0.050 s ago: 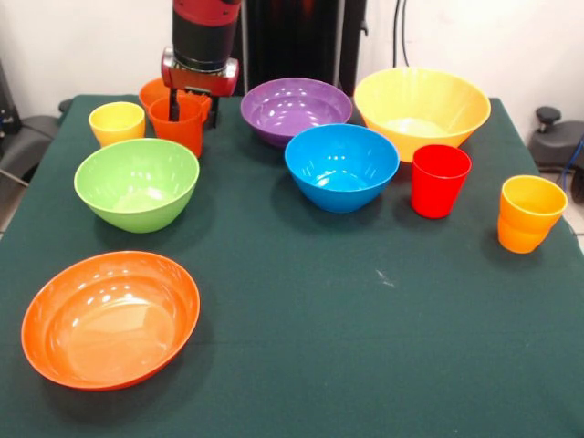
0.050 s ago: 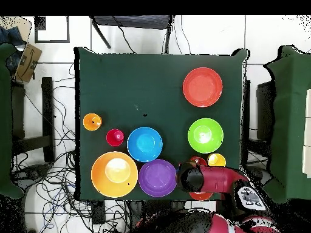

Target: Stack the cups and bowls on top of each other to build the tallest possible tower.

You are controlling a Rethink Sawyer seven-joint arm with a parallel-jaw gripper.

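The end effector is open at the orange cup's rim, beside the green bowl; glossy plastic is looking light, stiff and slippery

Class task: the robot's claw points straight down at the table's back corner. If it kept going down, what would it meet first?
Most likely the orange cup: the claw hangs right at its rim, one finger seemingly inside. A small orange bowl sits just behind it, so depth is slightly uncertain.
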